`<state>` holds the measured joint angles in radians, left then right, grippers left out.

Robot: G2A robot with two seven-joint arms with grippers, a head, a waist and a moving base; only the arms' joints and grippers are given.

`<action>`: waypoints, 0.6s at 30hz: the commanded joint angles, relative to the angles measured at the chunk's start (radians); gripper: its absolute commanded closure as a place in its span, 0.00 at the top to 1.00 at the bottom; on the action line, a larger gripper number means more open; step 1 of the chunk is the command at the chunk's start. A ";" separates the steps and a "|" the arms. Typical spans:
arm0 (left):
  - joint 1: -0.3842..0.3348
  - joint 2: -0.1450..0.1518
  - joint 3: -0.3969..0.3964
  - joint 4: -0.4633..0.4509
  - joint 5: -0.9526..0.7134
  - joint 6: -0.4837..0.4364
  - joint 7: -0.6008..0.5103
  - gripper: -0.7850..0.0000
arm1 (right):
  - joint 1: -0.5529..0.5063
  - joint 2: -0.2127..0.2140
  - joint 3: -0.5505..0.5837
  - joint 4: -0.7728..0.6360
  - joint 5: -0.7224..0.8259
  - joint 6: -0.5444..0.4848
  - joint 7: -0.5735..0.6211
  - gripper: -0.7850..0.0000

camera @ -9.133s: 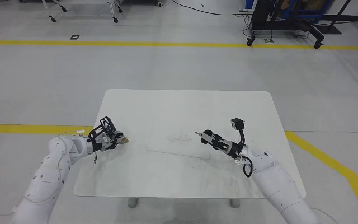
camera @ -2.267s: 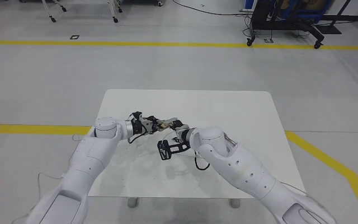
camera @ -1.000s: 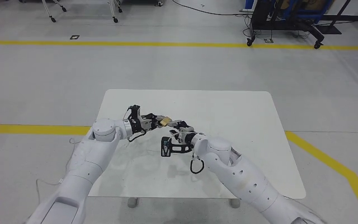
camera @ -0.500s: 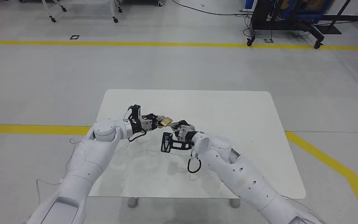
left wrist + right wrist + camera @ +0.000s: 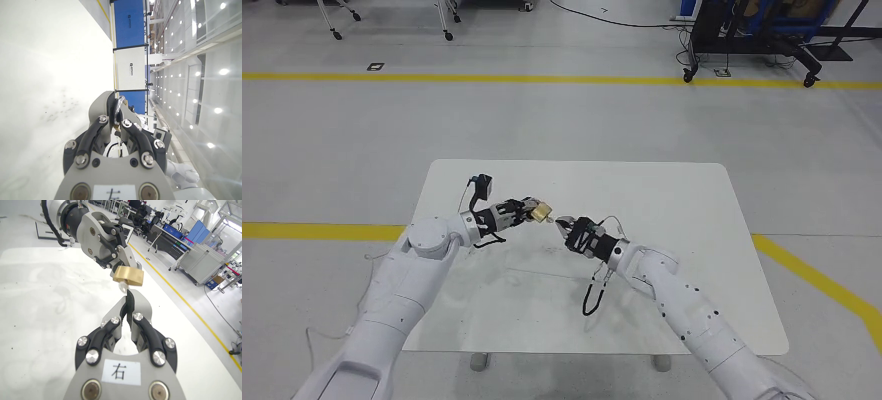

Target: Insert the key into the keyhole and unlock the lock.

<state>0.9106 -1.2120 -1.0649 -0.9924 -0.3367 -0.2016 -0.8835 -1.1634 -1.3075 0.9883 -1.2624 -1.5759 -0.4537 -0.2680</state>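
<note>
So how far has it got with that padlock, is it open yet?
Done: the left gripper holds the brass padlock up by its shackle, and the key looks seated in its underside. In hand: the right gripper, shut, is just short of the key's head. Left: turning it until the shackle springs; I can't see that it has opened.

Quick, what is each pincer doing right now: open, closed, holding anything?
Left pincer: closed, holding the padlock off the table.
Right pincer: closed on nothing, just short of the key, which meets the padlock's underside.
</note>
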 commanded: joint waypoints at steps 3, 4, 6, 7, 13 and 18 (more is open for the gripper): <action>0.014 0.004 -0.009 -0.025 0.024 -0.023 0.015 0.00 | 0.007 -0.001 -0.002 0.032 0.028 -0.028 -0.070 0.00; 0.018 0.005 -0.010 -0.030 0.030 -0.028 0.018 0.00 | 0.010 -0.002 -0.003 0.039 0.031 -0.035 -0.082 0.00; 0.024 0.006 -0.012 -0.037 0.033 -0.024 0.020 0.00 | 0.020 -0.001 -0.005 0.046 0.009 -0.027 -0.077 0.00; 0.026 0.006 -0.013 -0.040 0.034 -0.023 0.021 0.00 | 0.023 0.000 -0.008 0.043 -0.009 -0.020 -0.069 0.00; 0.031 0.005 -0.027 -0.039 -0.001 0.011 0.036 0.00 | 0.028 0.014 -0.036 -0.088 -0.269 0.048 0.115 1.00; 0.029 0.003 -0.028 -0.036 -0.017 0.039 0.035 0.00 | 0.028 0.014 -0.036 -0.088 -0.269 0.048 0.115 1.00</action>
<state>0.9401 -1.2084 -1.0935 -1.0283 -0.3512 -0.1674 -0.8523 -1.1355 -1.2938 0.9520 -1.3498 -1.8813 -0.4059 -0.1515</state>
